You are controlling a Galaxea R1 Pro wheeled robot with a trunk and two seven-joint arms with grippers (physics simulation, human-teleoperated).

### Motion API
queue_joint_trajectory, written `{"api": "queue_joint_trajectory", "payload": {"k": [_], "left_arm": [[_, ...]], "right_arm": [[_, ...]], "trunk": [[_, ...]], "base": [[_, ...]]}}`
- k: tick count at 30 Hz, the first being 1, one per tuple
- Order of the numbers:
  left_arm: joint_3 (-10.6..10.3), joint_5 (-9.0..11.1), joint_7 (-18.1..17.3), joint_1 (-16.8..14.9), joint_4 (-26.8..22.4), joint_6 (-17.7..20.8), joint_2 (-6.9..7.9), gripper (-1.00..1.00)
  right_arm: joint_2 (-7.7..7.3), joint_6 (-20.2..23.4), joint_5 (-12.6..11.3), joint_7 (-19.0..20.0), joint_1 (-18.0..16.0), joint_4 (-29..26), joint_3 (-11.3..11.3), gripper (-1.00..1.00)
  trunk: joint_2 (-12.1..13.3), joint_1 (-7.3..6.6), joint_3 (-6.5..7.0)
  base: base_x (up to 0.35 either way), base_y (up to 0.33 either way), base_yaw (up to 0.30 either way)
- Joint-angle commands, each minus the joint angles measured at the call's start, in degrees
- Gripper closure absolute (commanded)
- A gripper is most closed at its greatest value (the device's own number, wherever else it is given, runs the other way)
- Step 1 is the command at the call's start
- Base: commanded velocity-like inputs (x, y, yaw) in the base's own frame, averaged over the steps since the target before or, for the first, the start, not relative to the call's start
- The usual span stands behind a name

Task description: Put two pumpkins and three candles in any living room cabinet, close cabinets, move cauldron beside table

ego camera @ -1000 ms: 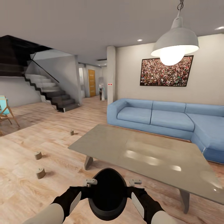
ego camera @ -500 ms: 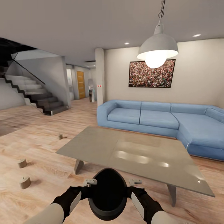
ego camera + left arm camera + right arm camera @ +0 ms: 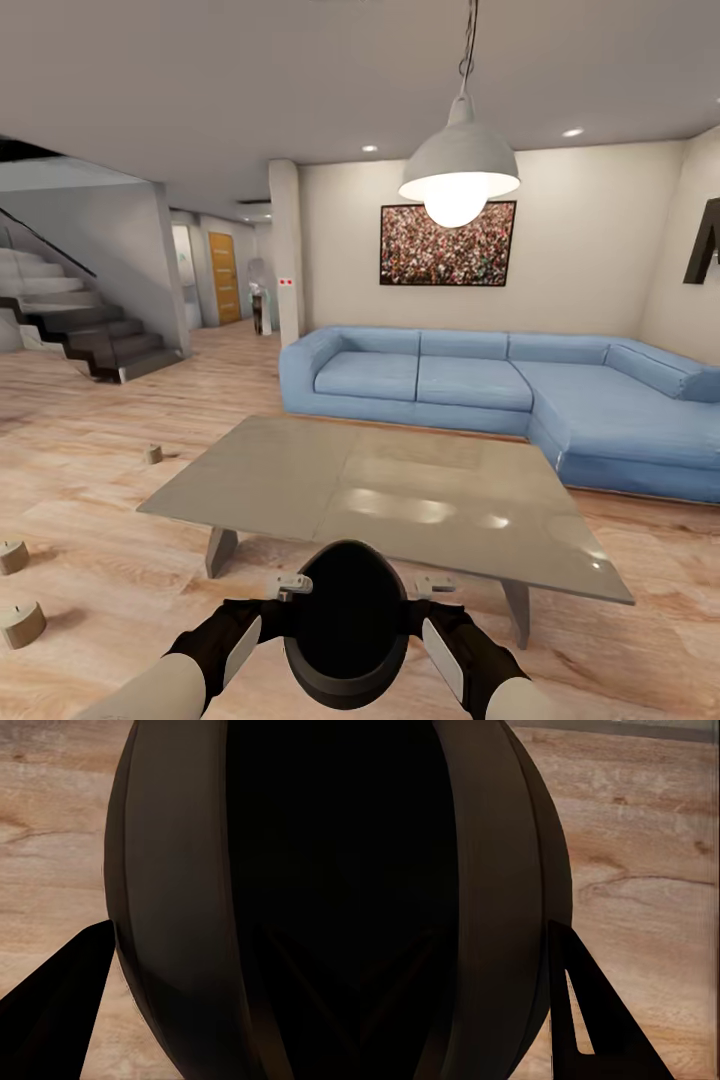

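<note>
I hold the black cauldron (image 3: 346, 625) low in front of me, between both arms. My left gripper (image 3: 290, 588) is shut on its left rim and my right gripper (image 3: 431, 586) on its right rim. In the wrist views the dark cauldron wall (image 3: 187, 900) (image 3: 472, 900) stands close, with one finger (image 3: 52, 1012) (image 3: 600, 1027) outside it over the wooden floor. Three candles lie on the floor at the left: one (image 3: 151, 454) near the table's far corner, two (image 3: 12, 556) (image 3: 20, 623) nearer me. The pumpkins and the cabinet are out of view.
A low grey table (image 3: 300, 480) stands just ahead of the cauldron. Behind it is a blue corner sofa (image 3: 470, 380), and a pendant lamp (image 3: 458, 175) hangs above. Stairs (image 3: 70, 330) rise at the far left, past open wooden floor.
The camera has swung to the right, so table, sofa, candles and stairs have slid left in the picture. The cauldron and both arms keep their place before me.
</note>
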Motion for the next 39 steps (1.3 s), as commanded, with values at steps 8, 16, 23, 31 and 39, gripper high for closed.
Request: {"api": "queue_joint_trajectory", "payload": {"k": [8,16,23,31,39], "left_arm": [[-0.1,-0.1,-0.2,0.0,0.0,0.4,0.04,1.00],[-0.1,-0.1,-0.2,0.0,0.0,0.4,0.04,1.00],[-0.1,-0.1,-0.2,0.0,0.0,0.4,0.04,1.00],[-0.1,-0.1,-0.2,0.0,0.0,0.4,0.04,1.00],[0.0,-0.1,-0.2,0.0,0.0,0.3,0.04,1.00]], "right_arm": [[0.00,-2.8,-1.5,-0.2,-0.1,-1.3,1.0,1.00],[0.00,-2.8,-1.5,-0.2,-0.1,-1.3,1.0,1.00],[0.00,-2.8,-1.5,0.1,-0.1,-1.3,1.0,1.00],[0.00,-2.6,-1.5,0.1,0.0,-1.3,1.1,1.00],[0.00,-2.4,-1.5,0.1,-0.1,-1.3,1.1,1.00]], "trunk": [[0.0,-0.01,0.42],[0.0,-0.01,0.75],[0.0,-0.01,0.75],[0.0,-0.01,0.54],[0.0,-0.01,0.32]], "base": [[0.000,-0.061,-0.207],[0.000,-0.224,-0.129],[0.000,-0.269,-0.009],[0.000,-0.220,0.000],[0.000,-0.018,0.000]]}}
